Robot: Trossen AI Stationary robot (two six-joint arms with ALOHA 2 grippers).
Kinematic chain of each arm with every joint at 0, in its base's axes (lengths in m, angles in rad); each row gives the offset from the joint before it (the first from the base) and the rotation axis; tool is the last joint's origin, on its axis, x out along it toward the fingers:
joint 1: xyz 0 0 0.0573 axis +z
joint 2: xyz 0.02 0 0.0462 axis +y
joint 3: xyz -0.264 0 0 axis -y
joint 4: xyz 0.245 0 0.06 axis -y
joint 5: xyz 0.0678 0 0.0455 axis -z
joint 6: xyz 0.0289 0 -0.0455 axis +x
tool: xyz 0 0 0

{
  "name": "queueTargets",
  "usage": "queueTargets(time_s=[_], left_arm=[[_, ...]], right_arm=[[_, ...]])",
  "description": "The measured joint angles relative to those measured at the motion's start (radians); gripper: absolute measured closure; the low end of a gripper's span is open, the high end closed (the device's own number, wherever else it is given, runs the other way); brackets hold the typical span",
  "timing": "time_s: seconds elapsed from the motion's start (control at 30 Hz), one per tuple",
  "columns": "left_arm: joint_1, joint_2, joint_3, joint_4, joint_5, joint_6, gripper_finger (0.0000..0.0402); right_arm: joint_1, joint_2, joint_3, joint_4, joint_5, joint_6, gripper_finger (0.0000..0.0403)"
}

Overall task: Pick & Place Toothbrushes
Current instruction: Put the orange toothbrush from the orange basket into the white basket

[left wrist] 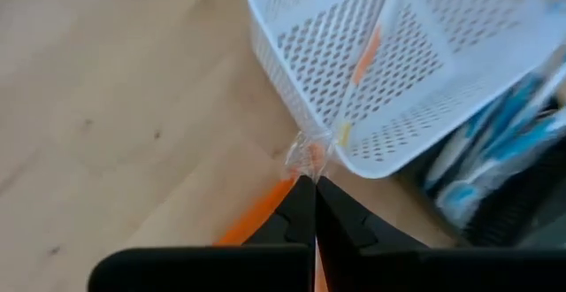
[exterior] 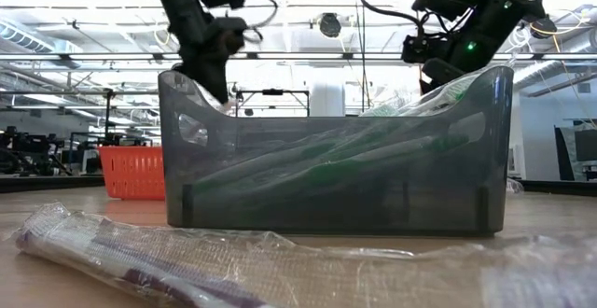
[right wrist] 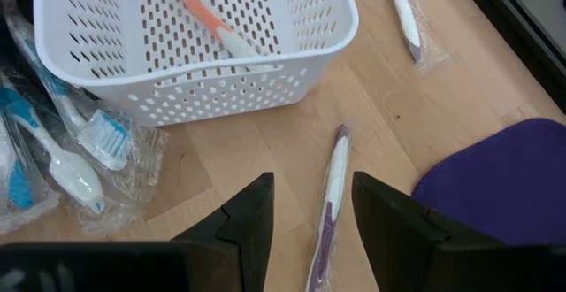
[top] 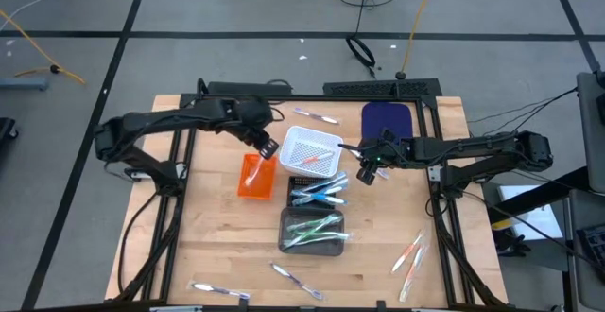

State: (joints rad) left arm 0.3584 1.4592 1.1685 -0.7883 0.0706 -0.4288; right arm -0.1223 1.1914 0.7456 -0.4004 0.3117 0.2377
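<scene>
1. Your left gripper (left wrist: 315,186) is pinched shut on the wrapper end of an orange toothbrush (left wrist: 364,55), at the near rim of the white basket (top: 312,153). The brush hangs from the fingertips over the orange basket.
2. Your right gripper (right wrist: 311,195) stands with fingers apart, holding nothing. A purple toothbrush (right wrist: 333,181) lies on the table between them, just beside the white basket's wall.
3. Sorted so far, by the look of it: blue brushes (top: 317,193) in the middle tray, green brushes (top: 314,227) in the grey bin (exterior: 336,159), and the one orange brush in the white basket.
4. The orange basket (top: 255,176) sits below your left gripper; whether anything is in it, you cannot tell.
5. Still loose on the table: orange brushes (top: 410,253) in front of your right arm, a purple one (top: 317,116) beyond the white basket, and two more (top: 295,280) at the table's front edge.
6. Judge it roughly half done; several brushes are left.
</scene>
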Motion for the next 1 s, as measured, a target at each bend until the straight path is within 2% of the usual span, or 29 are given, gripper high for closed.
queueTargets(time_s=[0.2,0.43,0.7,1.0], left_arm=[[-0.001,-0.128,0.050,0.036,-0.064,0.035,0.0402],[-0.001,-0.185,0.067,0.283,-0.080,0.134,0.0402],[-0.023,-0.071,0.068,0.476,-0.051,0.189,0.0401],[-0.038,0.044,0.067,0.528,-0.010,0.174,0.0401]], right_arm=[[0.000,0.000,0.000,0.036,0.000,-0.023,0.0259],[0.000,0.000,0.000,0.034,0.000,-0.023,0.0259],[0.000,0.000,0.000,0.023,0.000,-0.022,0.0259],[0.000,0.000,0.000,-0.008,0.001,-0.022,0.0259]])
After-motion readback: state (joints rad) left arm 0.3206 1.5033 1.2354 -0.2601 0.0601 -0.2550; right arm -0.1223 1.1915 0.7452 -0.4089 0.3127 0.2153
